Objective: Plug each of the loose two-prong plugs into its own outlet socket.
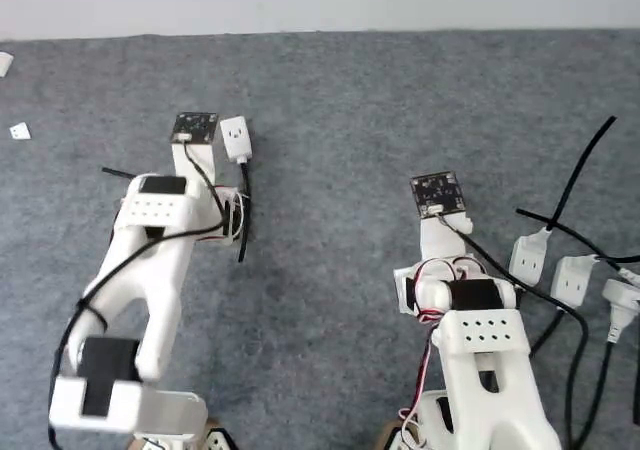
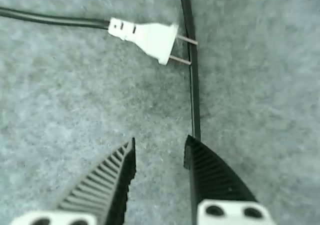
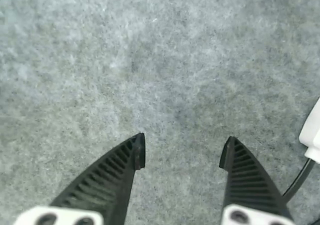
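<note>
In the high view, the left arm (image 1: 150, 270) stretches out over the grey bench (image 1: 330, 100). A white connector (image 1: 236, 138) lies just beside its wrist. A black cord (image 1: 244, 210) trails back from that connector alongside the arm. The right arm (image 1: 490, 360) stands well apart from the left one. A row of white connectors (image 1: 572, 278) on dark cords lies near the right arm's outer side, none of them touching the arm.

In the left wrist view, the left arm's jaws stand moderately apart and hold nothing, low over the bench. The white two-prong plug (image 2: 145, 35) lies flat ahead of them, well clear of both tips and not between them. The plug's cord (image 2: 50, 19) runs off sideways from its back end. Its two prongs reach a second cord (image 2: 194, 95), which crosses just in front of them and runs on to one jaw tip. It cannot be told whether this second cord touches that tip or passes under it.

In the right wrist view, the right arm's jaws are spread wide, with bare bench between them. A white plug body (image 3: 312, 130) with a dark lead (image 3: 299, 181) lies off to the outer side of one jaw, apart from it.
</note>
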